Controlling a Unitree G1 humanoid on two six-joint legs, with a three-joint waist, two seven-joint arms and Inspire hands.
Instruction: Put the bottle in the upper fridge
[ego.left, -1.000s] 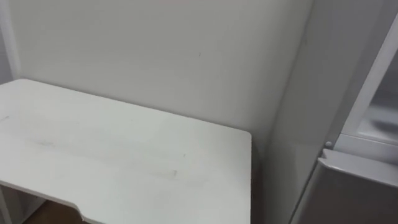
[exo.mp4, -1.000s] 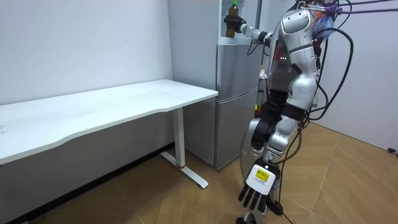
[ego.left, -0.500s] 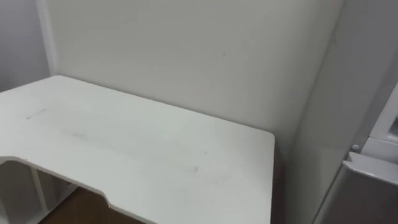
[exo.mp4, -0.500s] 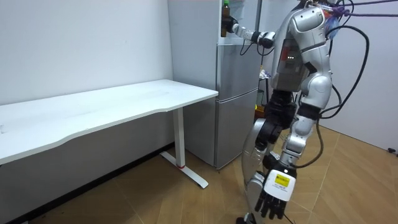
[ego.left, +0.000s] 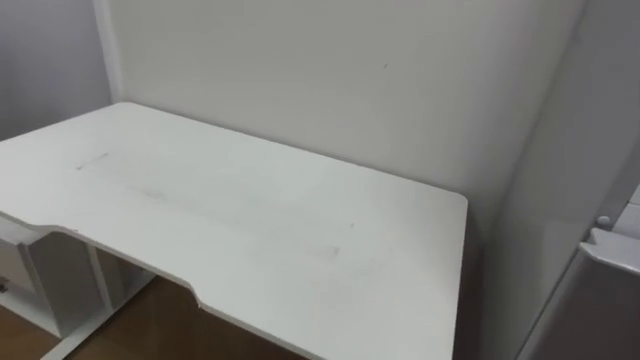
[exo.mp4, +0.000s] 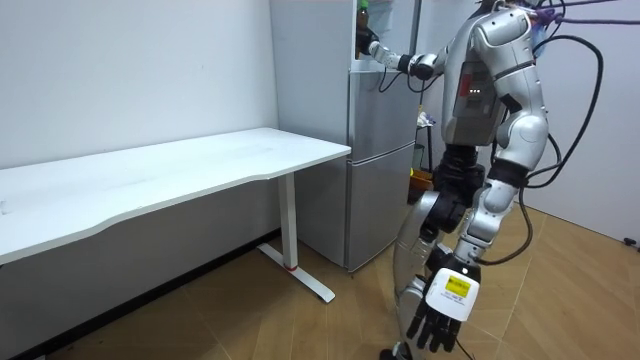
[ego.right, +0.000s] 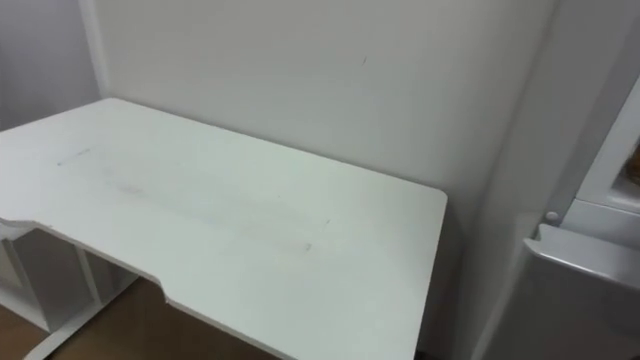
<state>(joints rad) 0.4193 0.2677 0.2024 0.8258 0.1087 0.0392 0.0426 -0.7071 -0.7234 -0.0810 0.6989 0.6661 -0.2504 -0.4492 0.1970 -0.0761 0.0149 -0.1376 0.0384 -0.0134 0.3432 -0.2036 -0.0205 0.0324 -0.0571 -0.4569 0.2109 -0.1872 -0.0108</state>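
While the bottle (exo.mp4: 361, 12) is held upright at the mouth of the upper compartment (exo.mp4: 388, 30) of the fridge (exo.mp4: 382, 150), the task is judged to be in its final stage. The bottle is at the correct height and the compartment is open. Set-down, release and withdrawal of the arm are not yet done, and closing the compartment may also be required. Whether the base of the bottle already rests on a shelf cannot be determined from the room view. The right robot hand (exo.mp4: 367, 42) is raised to compartment height at the end of an outstretched arm. Its fingers appear clenched around the lower body of the bottle, with the upper part of the bottle projecting above the hand. This detail is small in the room view, so the exact degree of closure is an estimate. The left robot hand (exo.mp4: 432, 322) hangs low beside the leg with fingers relaxed and pointing down; it holds and touches nothing. The robot stands on the wooden floor (exo.mp4: 250, 320) directly in front of the fridge, at the room view's right. The lower door (ego.right: 590, 290) of the fridge is closed. The white worktop (ego.left: 260, 220) stands just beside the side panel of the fridge, against the wall (ego.left: 300, 80). Both eye views are directed at this worktop, with the fridge at their right edge.
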